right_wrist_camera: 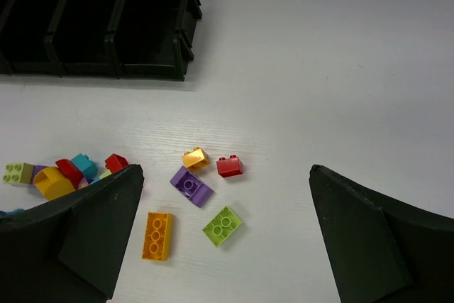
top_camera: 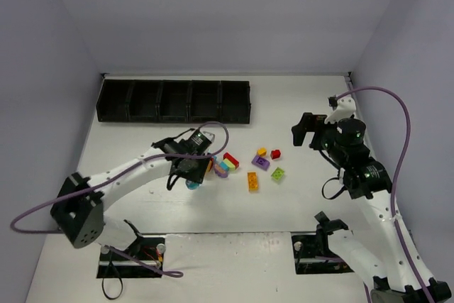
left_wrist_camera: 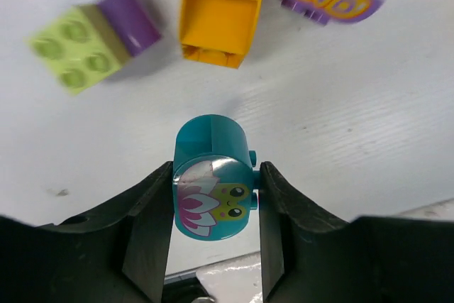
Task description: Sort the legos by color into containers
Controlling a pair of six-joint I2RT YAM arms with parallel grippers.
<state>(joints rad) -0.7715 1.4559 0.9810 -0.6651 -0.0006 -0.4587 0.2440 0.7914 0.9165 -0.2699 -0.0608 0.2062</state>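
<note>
Zero small plastic bricks (top_camera: pixel 252 181) visibly in the black plastic five-bin row (top_camera: pixel 174 120), upper left; most lay mid-tabletop (top_camera: pixel 298 104). Left fingers (left_wrist_camera: pixel 149 225) gripped a teal rounded flower-print brick (left_wrist_camera: pixel 211 175); right fingers (right_wrist_camera: pixel 92 239) gaped, empty. Approx. all sorting left.

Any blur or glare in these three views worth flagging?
Left wrist: the lime and purple brick looks blurred, and glare washes the printed face of the teal brick. Right wrist: sharp; studs on the orange brick read clearly. Top external: even light, soft shadows.
</note>
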